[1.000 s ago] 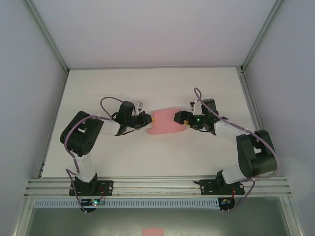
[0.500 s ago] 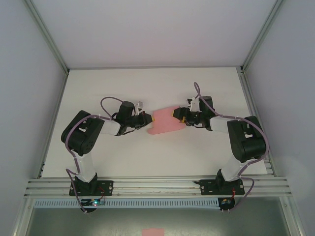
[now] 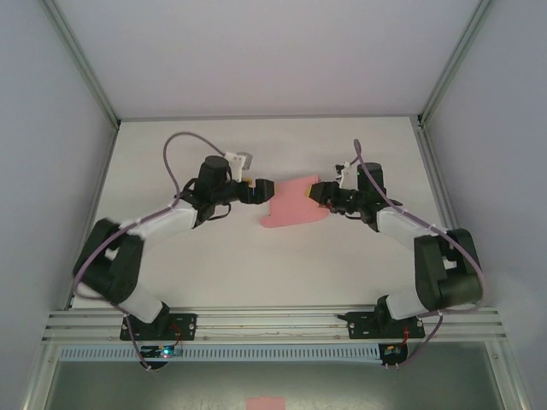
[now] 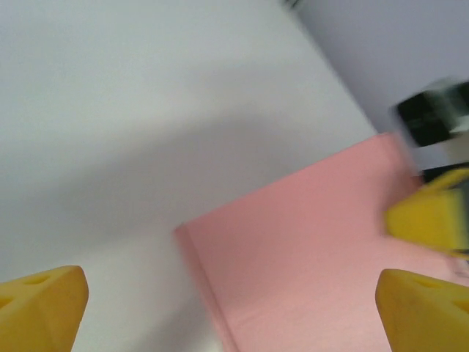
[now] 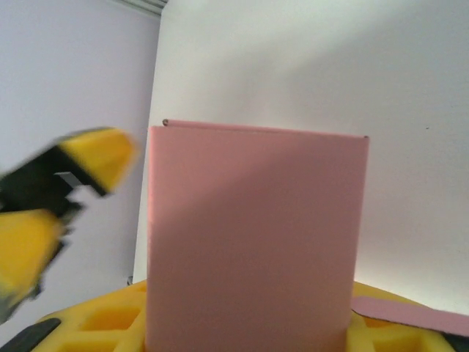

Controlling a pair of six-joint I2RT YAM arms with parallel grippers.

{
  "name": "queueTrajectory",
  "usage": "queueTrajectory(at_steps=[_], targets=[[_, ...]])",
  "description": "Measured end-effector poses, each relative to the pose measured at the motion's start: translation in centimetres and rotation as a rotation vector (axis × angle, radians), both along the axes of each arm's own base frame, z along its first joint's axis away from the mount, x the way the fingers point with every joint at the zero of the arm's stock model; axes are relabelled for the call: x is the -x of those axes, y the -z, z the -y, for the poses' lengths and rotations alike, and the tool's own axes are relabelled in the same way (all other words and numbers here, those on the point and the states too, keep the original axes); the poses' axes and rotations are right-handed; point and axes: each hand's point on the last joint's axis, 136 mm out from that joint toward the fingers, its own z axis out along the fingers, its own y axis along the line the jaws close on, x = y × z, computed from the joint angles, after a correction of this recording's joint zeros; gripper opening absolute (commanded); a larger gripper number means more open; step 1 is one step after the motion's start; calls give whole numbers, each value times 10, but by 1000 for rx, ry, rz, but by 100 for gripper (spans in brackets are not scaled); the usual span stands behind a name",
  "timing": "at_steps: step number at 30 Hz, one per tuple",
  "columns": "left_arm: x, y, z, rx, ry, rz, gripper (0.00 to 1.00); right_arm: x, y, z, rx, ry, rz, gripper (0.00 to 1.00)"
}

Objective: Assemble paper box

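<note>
Gripping paper box (image 3: 295,203) by its R edge w/ right gripper (image 3: 318,195), clamped tight on card, approx mid table (image 3: 214,265). W/ left gripper (image 3: 263,190) wide open + empty just off box's L edge, prob best to square up, close gently, avoid creasing.

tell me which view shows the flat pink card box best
Top external: the flat pink card box shows whole, flap outline included, though small. Right wrist shows one broad face large and sharp, its lower end cut off. Left wrist shows one corner, slightly blurred.
</note>
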Motion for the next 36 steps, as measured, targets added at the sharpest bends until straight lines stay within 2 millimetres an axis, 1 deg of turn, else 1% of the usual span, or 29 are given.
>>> queueTrajectory(at_steps=[1, 3, 5, 6, 7, 9, 11, 16, 19, 22, 26, 31, 34, 35, 36], targets=[[11, -25, 8, -38, 39, 118, 100, 1, -4, 2, -2, 9, -13, 36], [46, -68, 30, -105, 142, 354, 100, 3, -10, 4, -3, 21, -46, 36], [78, -91, 45, -149, 233, 518, 100, 3, -16, 7, -4, 34, -77, 36], [90, -97, 49, -177, 267, 589, 100, 3, -17, 8, -4, 41, -96, 36], [97, -98, 50, -205, 286, 639, 100, 4, -19, 8, -5, 51, -119, 36], [104, -92, 48, -281, 313, 704, 100, 5, -21, 11, -16, 73, -171, 35], [105, -81, 48, -361, 328, 742, 100, 6, -21, 12, -36, 95, -225, 36], [116, -62, 59, -498, 389, 835, 100, 10, -20, 13, -102, 146, -363, 35], [110, -53, 62, -564, 390, 870, 100, 11, -22, 11, -143, 165, -425, 34], [101, -39, 61, -644, 390, 882, 100, 13, -24, 10, -172, 178, -474, 34], [98, -22, 65, -721, 426, 896, 100, 14, -27, 8, -209, 192, -523, 35], [97, -19, 67, -749, 448, 923, 100, 14, -33, 4, -254, 187, -559, 34], [91, -19, 72, -771, 452, 937, 100, 17, -36, 2, -269, 169, -574, 34], [88, -18, 74, -782, 452, 941, 99, 17, -37, 2, -272, 163, -575, 34], [85, -17, 76, -794, 452, 941, 96, 18, -38, 1, -276, 158, -578, 34]])
